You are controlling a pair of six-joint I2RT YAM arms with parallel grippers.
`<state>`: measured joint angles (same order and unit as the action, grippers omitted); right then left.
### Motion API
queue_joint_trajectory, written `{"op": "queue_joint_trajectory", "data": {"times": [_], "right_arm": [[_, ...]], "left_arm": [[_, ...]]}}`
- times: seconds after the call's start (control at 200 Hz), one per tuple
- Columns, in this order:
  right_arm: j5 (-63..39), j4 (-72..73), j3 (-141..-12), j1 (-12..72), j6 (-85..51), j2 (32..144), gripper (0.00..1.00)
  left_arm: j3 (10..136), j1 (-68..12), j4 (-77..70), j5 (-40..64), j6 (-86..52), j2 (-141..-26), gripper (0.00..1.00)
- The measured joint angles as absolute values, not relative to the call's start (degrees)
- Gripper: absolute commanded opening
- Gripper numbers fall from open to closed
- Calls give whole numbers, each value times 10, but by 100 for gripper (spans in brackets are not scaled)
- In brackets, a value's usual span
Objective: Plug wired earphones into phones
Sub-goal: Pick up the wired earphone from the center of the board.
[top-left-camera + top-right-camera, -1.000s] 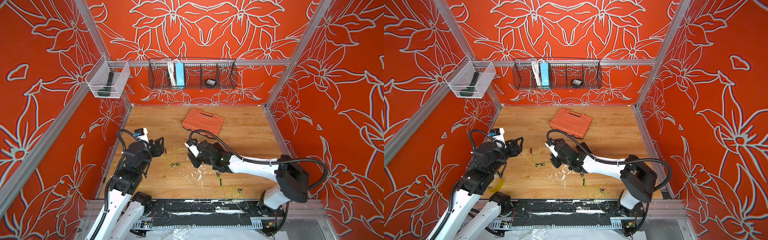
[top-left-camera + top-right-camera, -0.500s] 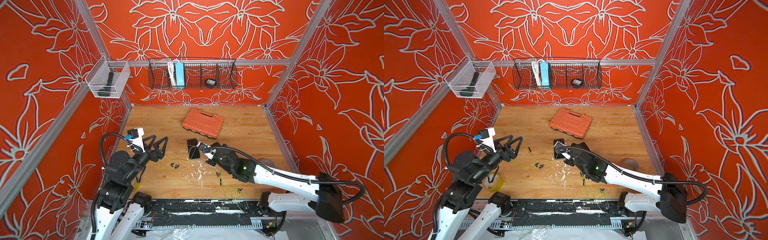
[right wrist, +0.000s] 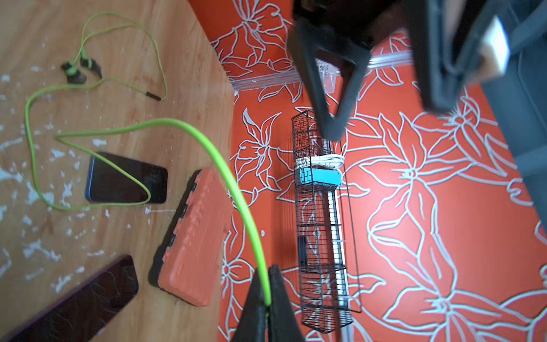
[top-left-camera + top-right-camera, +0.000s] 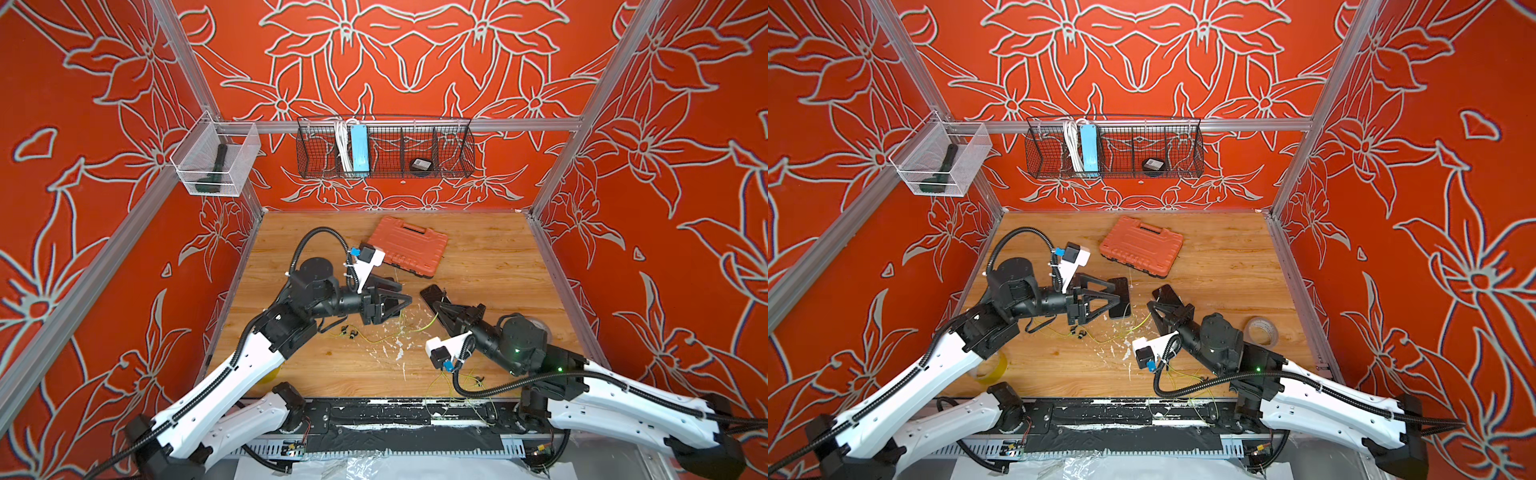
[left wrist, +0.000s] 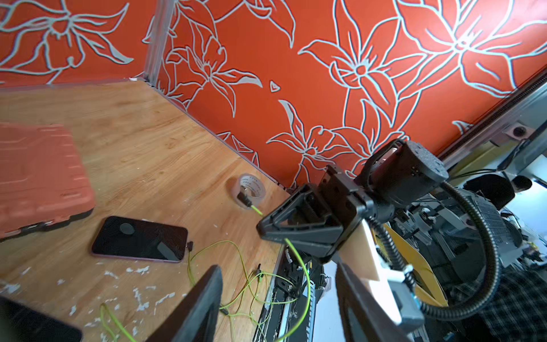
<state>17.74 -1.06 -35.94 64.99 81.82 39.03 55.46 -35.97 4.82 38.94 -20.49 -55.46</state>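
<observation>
Two black phones lie mid-table. One (image 4: pixel 430 291) (image 5: pixel 139 238) lies just beyond my right gripper's tips, with a small black plug at its end; I cannot tell if the plug is seated. The other (image 4: pixel 1121 291) (image 3: pixel 127 177) is under my left gripper (image 4: pixel 401 303) (image 5: pixel 278 269), which hangs open and empty. My right gripper (image 4: pixel 436 305) (image 3: pixel 268 299) is shut on a yellow-green earphone cable (image 3: pixel 189 130), whose black plug (image 5: pixel 244 200) sticks out past it. That set's earbuds (image 4: pixel 349 332) (image 3: pixel 78 69) rest on the wood. A second cable tangle (image 4: pixel 457 386) lies at the front edge.
An orange ribbed case (image 4: pixel 409 245) lies behind the phones. A clear tape roll (image 4: pixel 1260 330) sits by the right wall, a yellow roll (image 4: pixel 994 368) under the left arm. On the back wall hangs a wire basket (image 4: pixel 384 147), and on the left wall a clear bin (image 4: pixel 214 160).
My left gripper has swung right over the middle of the table and its jaws have narrowed. My right gripper has drawn back to the right, still shut on the cable.
</observation>
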Motion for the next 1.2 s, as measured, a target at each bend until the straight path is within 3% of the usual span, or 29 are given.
{"op": "queue_joint_trajectory", "data": {"times": [0.285, 0.756, 0.876, 1.081, 1.111, 1.201], "right_arm": [[203, -46, -368, 655, 956, 408, 0], [208, -37, -401, 660, 1021, 433, 0], [210, -39, -401, 660, 1029, 437, 0], [221, -41, -404, 661, 1031, 444, 0], [222, -40, -405, 661, 1031, 446, 0], [227, -42, -406, 661, 1029, 450, 16]], "left_arm": [[566, -395, 51, 402, -164, -621, 53], [602, -447, 122, 397, -88, -693, 42], [604, -451, 136, 396, -82, -710, 33], [618, -455, 146, 397, -82, -724, 0], [619, -456, 148, 396, -82, -726, 0], [623, -456, 152, 394, -77, -732, 0]]}}
